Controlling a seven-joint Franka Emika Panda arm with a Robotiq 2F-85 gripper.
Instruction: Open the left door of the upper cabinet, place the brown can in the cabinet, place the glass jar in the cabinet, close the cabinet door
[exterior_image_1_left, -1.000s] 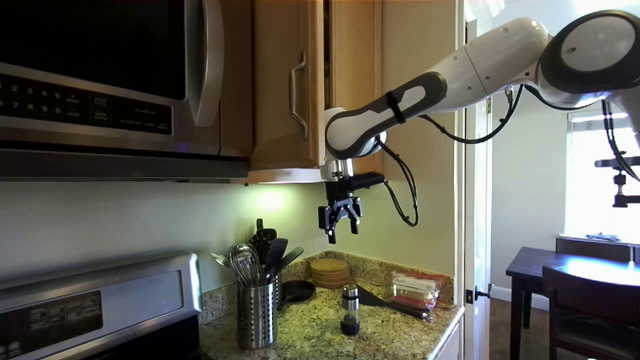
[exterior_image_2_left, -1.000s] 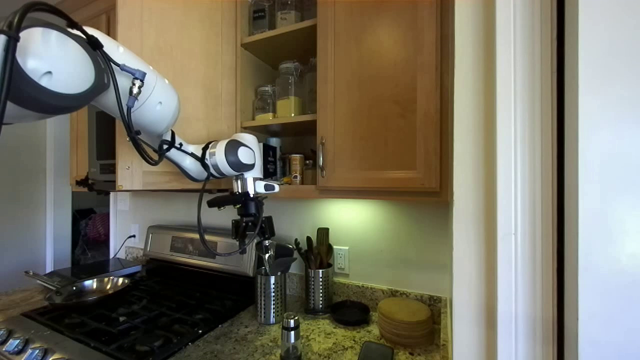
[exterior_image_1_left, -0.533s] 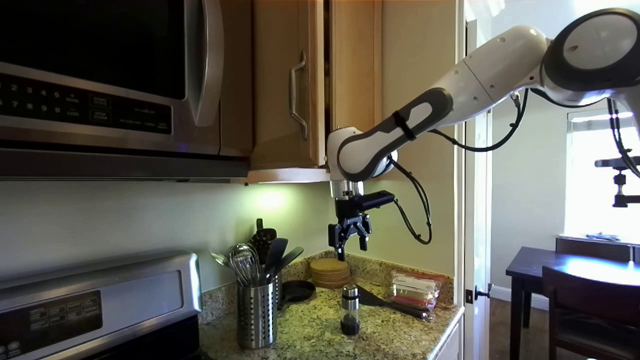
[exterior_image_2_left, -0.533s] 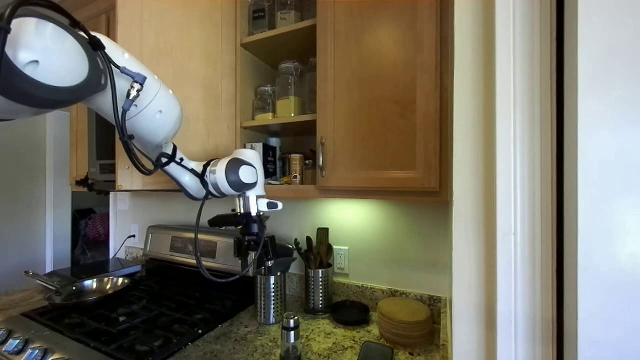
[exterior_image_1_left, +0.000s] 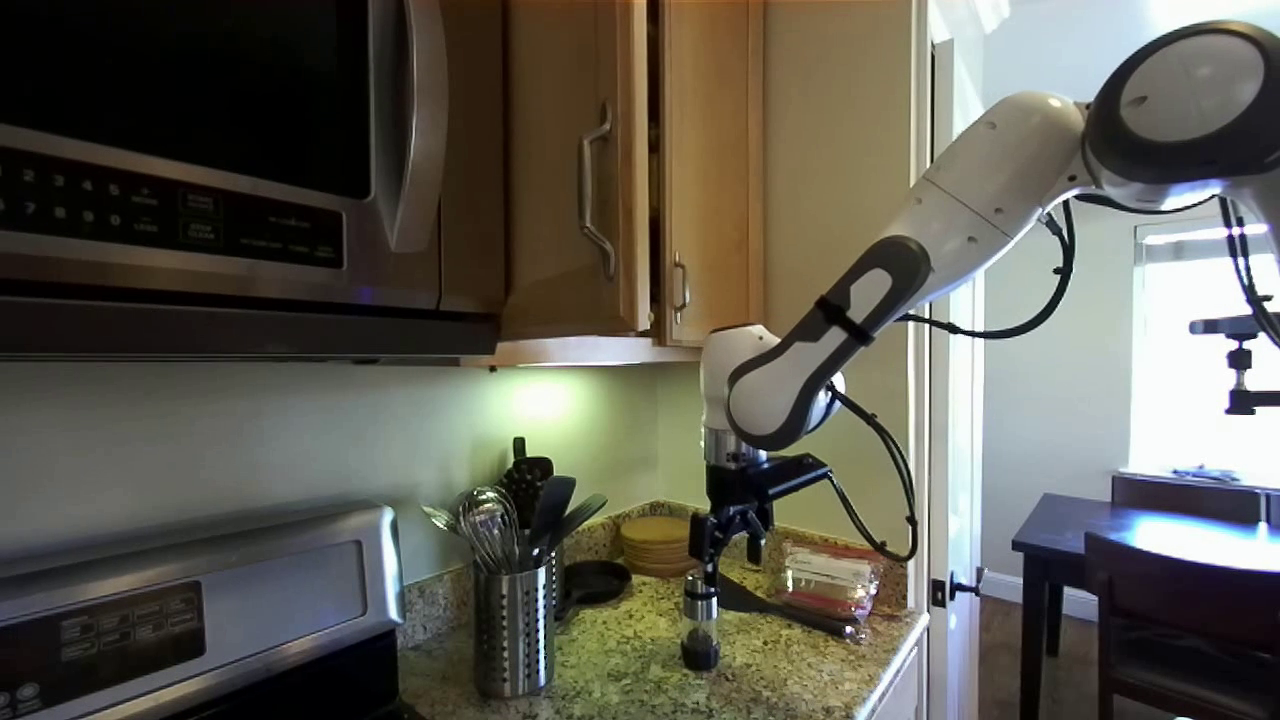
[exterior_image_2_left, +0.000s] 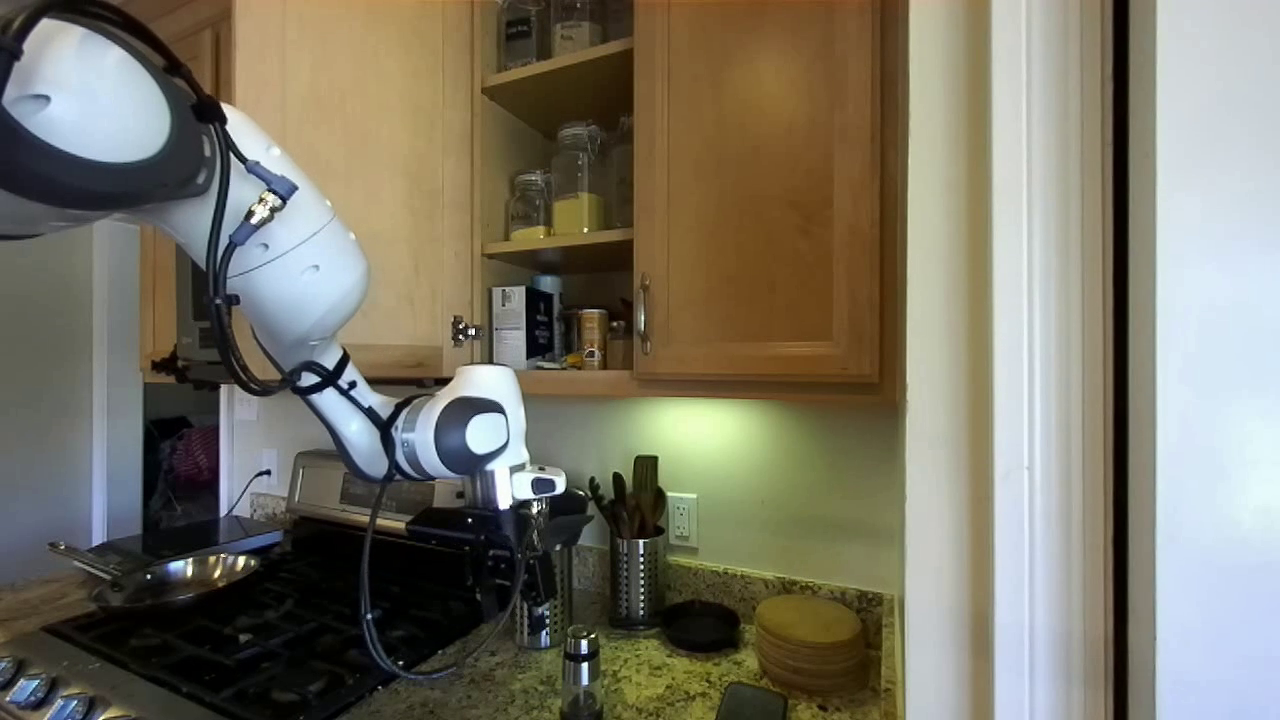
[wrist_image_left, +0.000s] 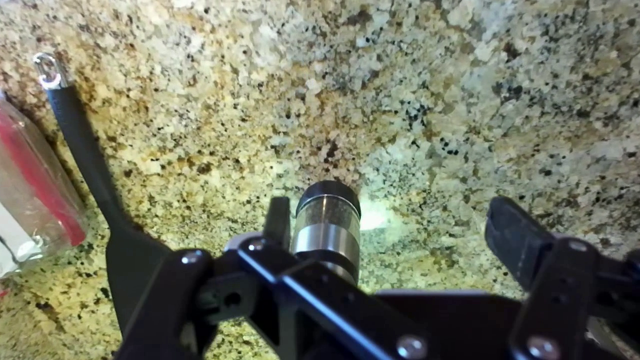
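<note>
Lower the spread, empty gripper around likely rigid, slippery, breakable glass jar near spatula; clasp steel band.

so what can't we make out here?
Glass jar in an exterior view: base cut off by the bottom edge.
Its top in the wrist view: behind the gripper.
Brown can in an exterior view: markings too small to read.
Upper cabinet in an exterior view: inside mostly hidden by the left door.
Packet in the wrist view: cut off by the left edge.

Spread claw, upright glass jar nearby
</note>
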